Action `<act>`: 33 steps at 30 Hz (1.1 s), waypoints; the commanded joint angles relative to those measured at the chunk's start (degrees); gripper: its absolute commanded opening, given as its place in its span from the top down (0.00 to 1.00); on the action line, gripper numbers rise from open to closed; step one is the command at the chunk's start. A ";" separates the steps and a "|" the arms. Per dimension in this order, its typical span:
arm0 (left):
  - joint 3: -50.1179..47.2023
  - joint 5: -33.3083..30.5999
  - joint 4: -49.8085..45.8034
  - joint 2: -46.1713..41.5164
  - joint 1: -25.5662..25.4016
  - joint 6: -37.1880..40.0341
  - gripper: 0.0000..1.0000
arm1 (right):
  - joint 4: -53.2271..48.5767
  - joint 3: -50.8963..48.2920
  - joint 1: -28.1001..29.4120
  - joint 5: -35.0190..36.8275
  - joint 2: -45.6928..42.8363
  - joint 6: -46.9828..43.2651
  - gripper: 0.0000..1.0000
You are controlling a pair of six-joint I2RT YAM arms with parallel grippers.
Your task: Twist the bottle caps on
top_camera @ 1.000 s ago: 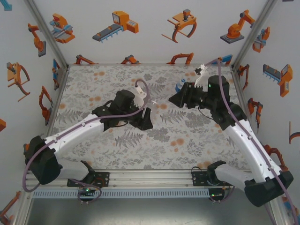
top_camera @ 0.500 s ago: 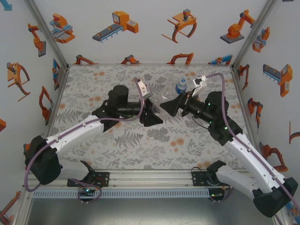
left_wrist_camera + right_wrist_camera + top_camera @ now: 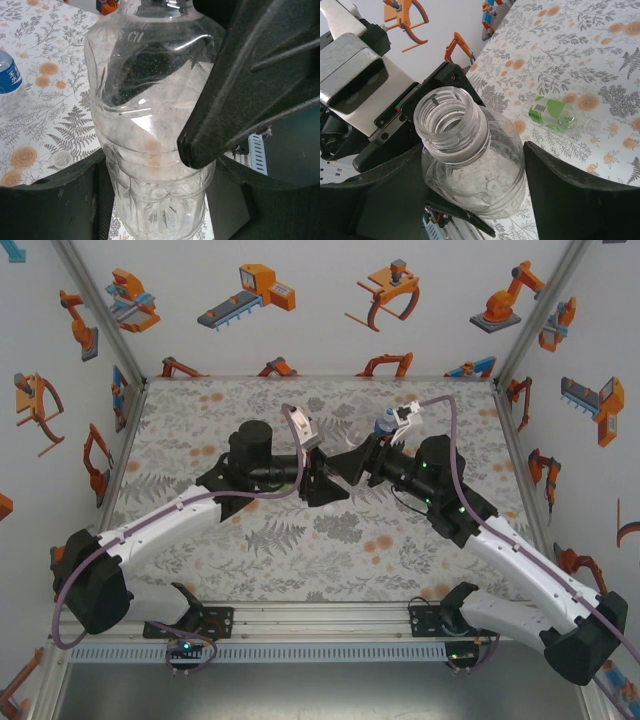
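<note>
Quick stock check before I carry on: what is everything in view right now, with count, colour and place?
unlabelled bottle: 1, clear, neck open, held up between the two tools
blue-labelled bottle: 1, clear with blue label, far part of the table, right of centre
green-labelled bottle: 1, clear with green label, lying on its side on the table
cap: 1 visible, whitish, loose on the table; small, probably a cap
table: 1, white with grey fern and orange flower print
walls: white with orange robot stickers
left tool: 1, black, clamped on the unlabelled bottle's lower body
right tool: 1, black, fingers either side of that bottle's shoulder; grip unclear
</note>
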 commanded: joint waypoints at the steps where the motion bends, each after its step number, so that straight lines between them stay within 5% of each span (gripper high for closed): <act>1: 1.07 0.77 1.66 -2.09 0.05 0.68 0.48 | 2.39 1.55 0.35 1.61 -1.09 -0.78 0.45; 8: 0.49 5.28 1.23 -4.76 0.31 0.13 0.29 | 3.76 3.28 0.35 -2.80 -1.50 -3.87 0.57; 14: -0.94 6.52 1.25 -7.13 0.77 -0.55 0.27 | 6.98 4.36 0.28 -9.68 -0.86 -3.61 0.59; 33: -1.65 6.35 1.40 -7.97 2.12 -0.98 0.55 | 9.25 4.81 0.37 -14.23 -0.49 -1.78 0.61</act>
